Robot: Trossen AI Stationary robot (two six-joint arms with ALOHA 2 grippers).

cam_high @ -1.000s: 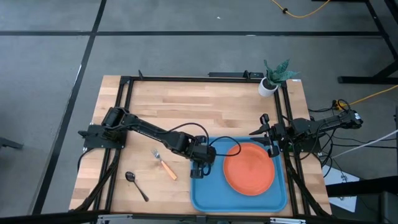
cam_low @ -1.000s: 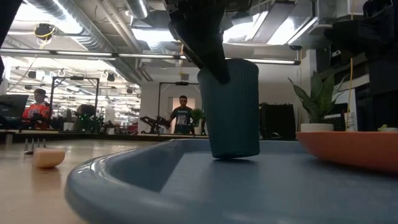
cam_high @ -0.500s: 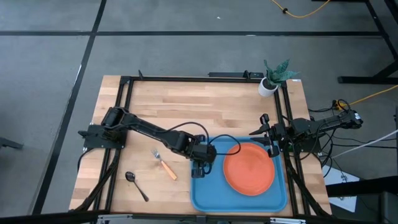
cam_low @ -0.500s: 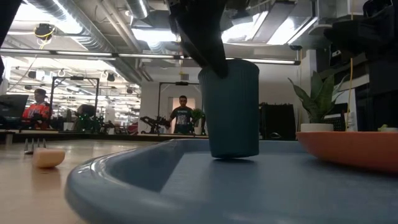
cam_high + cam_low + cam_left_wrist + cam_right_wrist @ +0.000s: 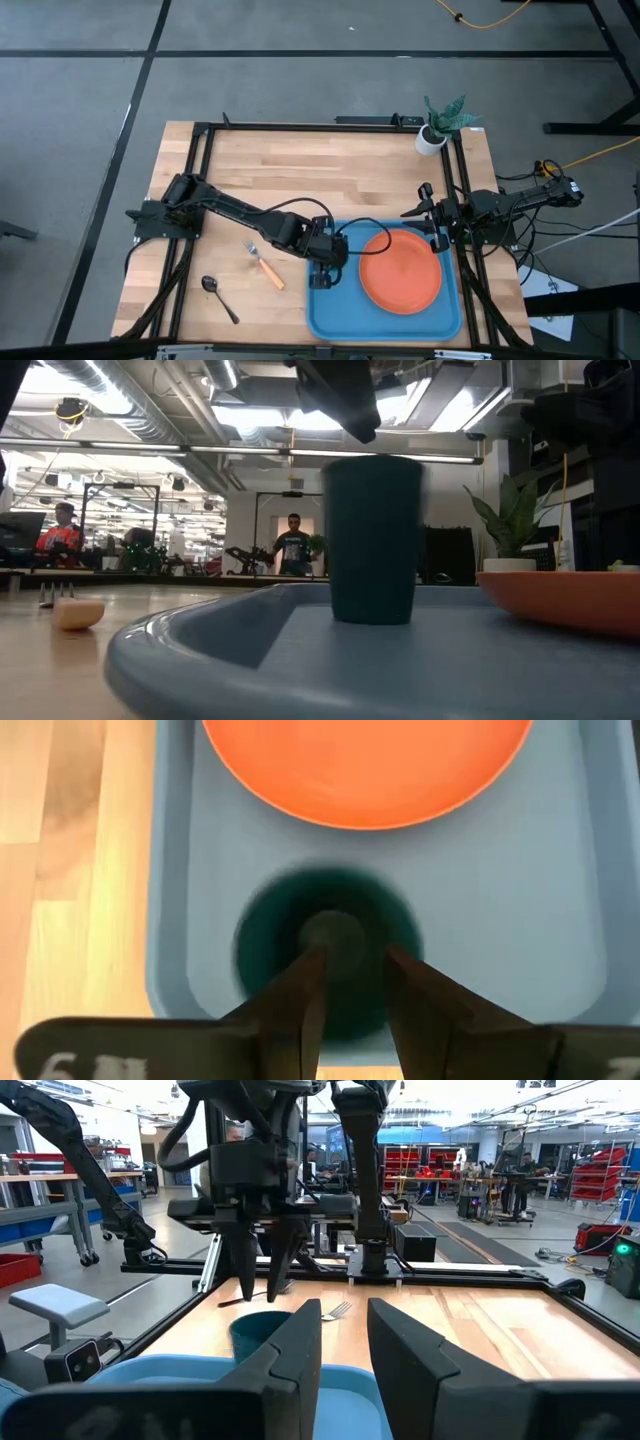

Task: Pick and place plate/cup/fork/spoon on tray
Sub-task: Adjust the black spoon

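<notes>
The cup (image 5: pixel 374 540) stands upright on the floor of the tray (image 5: pixel 330 320), directly below the left gripper (image 5: pixel 327 268). In the low view the dark fingertips hang clear above the cup's rim with a gap between them and the cup, so these jaws are released and touch nothing. In the left wrist view the cup's mouth sits right beneath the 2 fingers (image 5: pixel 300 995), which stand slightly apart. The cup sits in the tray's corner on the left arm's side, near the plate (image 5: pixel 402 270) but not touching it; that placement seems chosen to leave the open tray floor free for the cutlery.

The plate lies flat in the tray on the side nearer the right gripper (image 5: pixel 428 212). That gripper waits at the tray's far edge, beside the plate, and its jaws are spread with nothing between them, as its own wrist view shows.

2 items remain on the desk, away from the left jaws on the side opposite the tray: the fork (image 5: pixel 264 263) is near the tray's edge, and the spoon (image 5: pixel 218 296) lies farther out. Both are within the left arm's reach, so I judge the fork the likely next pick.
</notes>
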